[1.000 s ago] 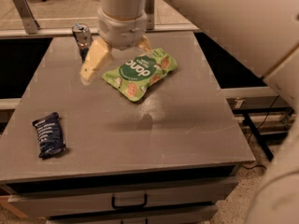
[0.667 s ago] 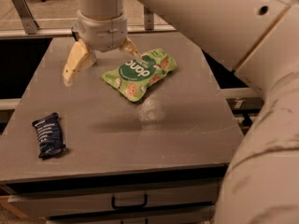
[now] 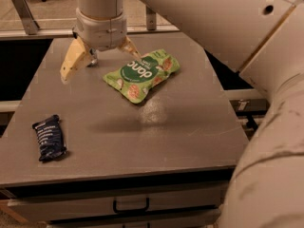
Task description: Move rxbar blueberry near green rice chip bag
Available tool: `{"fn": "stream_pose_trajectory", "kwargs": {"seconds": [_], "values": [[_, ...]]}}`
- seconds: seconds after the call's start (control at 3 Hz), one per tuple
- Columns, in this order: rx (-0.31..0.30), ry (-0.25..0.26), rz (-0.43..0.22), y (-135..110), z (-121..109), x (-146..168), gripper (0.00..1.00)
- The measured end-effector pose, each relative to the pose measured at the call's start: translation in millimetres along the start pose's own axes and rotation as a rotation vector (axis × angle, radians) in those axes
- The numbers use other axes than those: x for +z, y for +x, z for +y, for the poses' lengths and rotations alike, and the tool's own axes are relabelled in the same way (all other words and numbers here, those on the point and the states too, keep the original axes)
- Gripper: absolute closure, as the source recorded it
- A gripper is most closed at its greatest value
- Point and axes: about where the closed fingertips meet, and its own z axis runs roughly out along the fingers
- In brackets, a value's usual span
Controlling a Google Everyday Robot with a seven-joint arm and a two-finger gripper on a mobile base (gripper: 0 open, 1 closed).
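The rxbar blueberry [image 3: 49,137], a small dark navy wrapped bar, lies near the front left corner of the grey table [image 3: 156,127]. The green rice chip bag [image 3: 141,73], light green with a dark green round logo, lies flat at the back middle of the table. My gripper [image 3: 100,60] hangs open and empty above the back left of the table, just left of the bag and well behind the bar. One tan finger [image 3: 72,63] points down to the left, the other shows beside the bag.
A drink can [image 3: 92,58] stands at the table's back, mostly hidden behind the gripper. My large white arm [image 3: 223,37] fills the upper right. A drawer with a handle [image 3: 130,205] sits under the table's front edge.
The gripper has moved left across the back of the table, from over the bag's left edge to beside it, and sits in front of the can. The bar and bag have not moved.
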Motion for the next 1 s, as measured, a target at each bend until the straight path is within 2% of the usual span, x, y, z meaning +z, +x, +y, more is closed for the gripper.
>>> {"fn": "stream_pose_trajectory", "kwargs": {"seconds": [0.33,0.67,1.0], "values": [[0.042,-0.036,0.032,11.0,22.2,6.9,0.00],[0.077,-0.095,0.060,28.5,69.4,17.4,0.00],[0.058,-0.113,0.074,35.6,110.6,35.1,0.00]]}}
